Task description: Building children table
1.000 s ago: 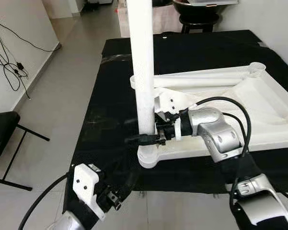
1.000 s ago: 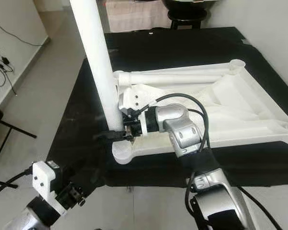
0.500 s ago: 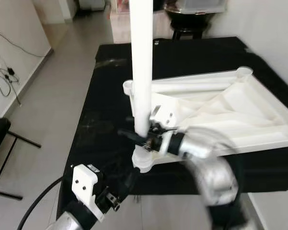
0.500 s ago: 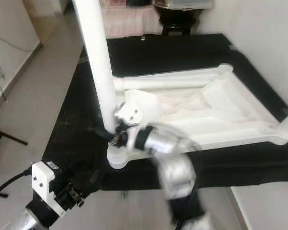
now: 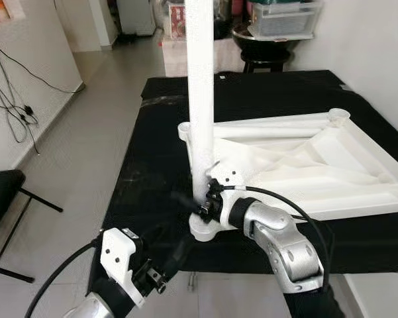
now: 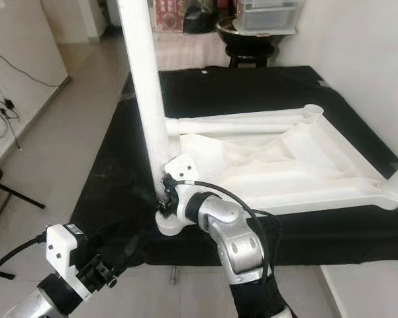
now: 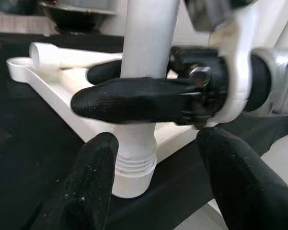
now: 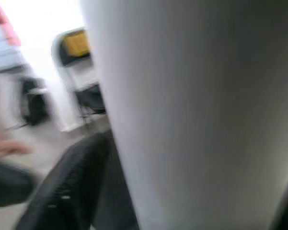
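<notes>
Close view along the left gripper (image 7: pixel 155 158), its two black fingers (image 7: pixel 93 177) spread wide apart, holding nothing. Between and beyond them, a white table leg (image 7: pixel 146 62) standing upright, its ribbed threaded end seated in a round socket (image 7: pixel 132 179) at the near corner of the upturned white tabletop (image 7: pixel 52 91). Clamped across that leg, the right gripper (image 7: pixel 115 91): one black finger (image 7: pixel 129 100) lying crosswise over the front of the tube, the other's tip showing behind it. Behind the fingers, a white wrist bracket and silver forearm. Farther off, a second threaded white leg (image 7: pixel 62 55) lying along the tabletop's far edge. Black cloth (image 7: pixel 19 143) underneath everything.
</notes>
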Available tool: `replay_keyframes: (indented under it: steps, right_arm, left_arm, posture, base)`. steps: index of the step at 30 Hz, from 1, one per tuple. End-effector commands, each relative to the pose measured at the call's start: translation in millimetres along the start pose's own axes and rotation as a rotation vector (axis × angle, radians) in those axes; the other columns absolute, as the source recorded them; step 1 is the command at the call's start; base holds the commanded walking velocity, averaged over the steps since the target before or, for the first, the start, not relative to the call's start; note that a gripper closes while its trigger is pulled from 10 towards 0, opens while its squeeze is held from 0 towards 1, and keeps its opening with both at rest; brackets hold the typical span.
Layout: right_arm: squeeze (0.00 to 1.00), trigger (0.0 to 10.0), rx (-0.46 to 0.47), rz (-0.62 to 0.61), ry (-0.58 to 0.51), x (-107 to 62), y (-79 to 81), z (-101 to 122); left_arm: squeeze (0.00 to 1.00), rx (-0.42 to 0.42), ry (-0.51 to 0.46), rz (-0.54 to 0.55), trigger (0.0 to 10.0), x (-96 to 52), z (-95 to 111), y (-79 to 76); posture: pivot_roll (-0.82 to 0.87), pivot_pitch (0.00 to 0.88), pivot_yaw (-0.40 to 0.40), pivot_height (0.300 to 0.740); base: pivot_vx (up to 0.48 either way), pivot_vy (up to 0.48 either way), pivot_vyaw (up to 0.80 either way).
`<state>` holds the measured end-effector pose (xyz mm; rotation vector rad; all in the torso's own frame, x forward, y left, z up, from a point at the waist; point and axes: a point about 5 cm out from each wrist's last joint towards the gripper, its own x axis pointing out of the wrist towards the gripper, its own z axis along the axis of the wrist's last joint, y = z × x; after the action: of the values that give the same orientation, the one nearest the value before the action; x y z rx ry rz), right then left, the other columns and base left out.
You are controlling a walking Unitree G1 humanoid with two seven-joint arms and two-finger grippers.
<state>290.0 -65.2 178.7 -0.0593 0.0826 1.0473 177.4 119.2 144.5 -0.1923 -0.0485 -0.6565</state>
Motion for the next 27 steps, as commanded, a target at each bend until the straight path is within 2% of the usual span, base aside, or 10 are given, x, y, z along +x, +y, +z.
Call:
replay_keyframes:
  steps: [1,2,4,5,6,7,8,13,14,27]
  right_arm:
    - [1.00,10.0,-0.001,0.095,-0.020,5.0,7.9,4.9]
    - [1.00,10.0,-0.009,0.139,-0.026,4.0,8.2,7.8]
    - [1.00,10.0,-0.099,0.294,-0.004,1.1,1.4,10.7]
    - [0.87,10.0,-0.132,0.342,0.015,0.1,-1.3,10.1]
    - [0.51,10.0,-0.150,0.398,0.031,-0.8,-2.9,9.9]
    - [0.51,10.0,-0.150,0.398,0.031,-0.8,-2.9,9.9]
    - [0.00,10.0,-0.160,0.431,0.038,-0.8,-4.6,11.2]
    - [0.00,10.0,-0.177,0.488,0.037,3.6,-15.5,21.9]
    - [0.00,0.0,-0.185,0.486,0.035,6.0,-19.9,25.7]
    - [0.00,0.0,-0.162,0.612,0.050,-5.3,-25.4,25.7]
  left_arm:
    - [0.00,0.004,0.004,0.018,10.0,-0.8,-2.0,1.7]
    - [0.00,0.003,0.003,0.018,10.0,-0.6,-2.0,1.6]
    - [0.00,0.001,-0.001,0.020,10.0,-0.5,-2.0,1.3]
    - [0.00,0.001,-0.003,0.021,10.0,-0.2,-2.0,0.8]
    - [0.00,0.001,-0.004,0.021,10.0,0.1,-2.0,0.5]
    - [0.00,0.001,-0.004,0.021,10.0,0.1,-2.0,0.5]
    - [0.00,0.000,-0.005,0.022,10.0,0.1,-2.1,0.0]
    - [0.00,-0.002,-0.007,0.030,10.0,-0.5,-2.3,-1.4]
    - [0.00,-0.003,-0.008,0.030,10.0,-0.5,-2.1,-2.0]
    - [0.00,-0.006,-0.013,0.035,10.0,-2.3,-0.9,-5.2]
  posture:
    - [0.03,0.112,0.020,0.740]
    - [0.03,0.112,0.020,0.740]
    - [0.03,0.108,0.008,0.740]
    - [0.04,0.107,0.001,0.740]
    - [0.04,0.107,0.001,0.740]
    - [0.04,0.107,0.001,0.740]
    - [0.04,0.107,-0.002,0.740]
    - [0.05,0.109,-0.006,0.740]
    - [0.06,0.114,-0.012,0.740]
    - [0.06,0.128,-0.017,0.740]
  base:
    - [0.000,0.000,0.00]
    - [0.000,0.000,0.00]
    - [0.000,0.000,0.00]
    - [0.000,0.000,0.00]
    - [0.000,0.000,0.00]
    - [0.000,0.000,0.00]
    - [0.000,0.000,0.00]
    - [0.000,0.000,0.00]
    - [0.000,0.000,0.00]
    - [0.000,0.000,0.00]
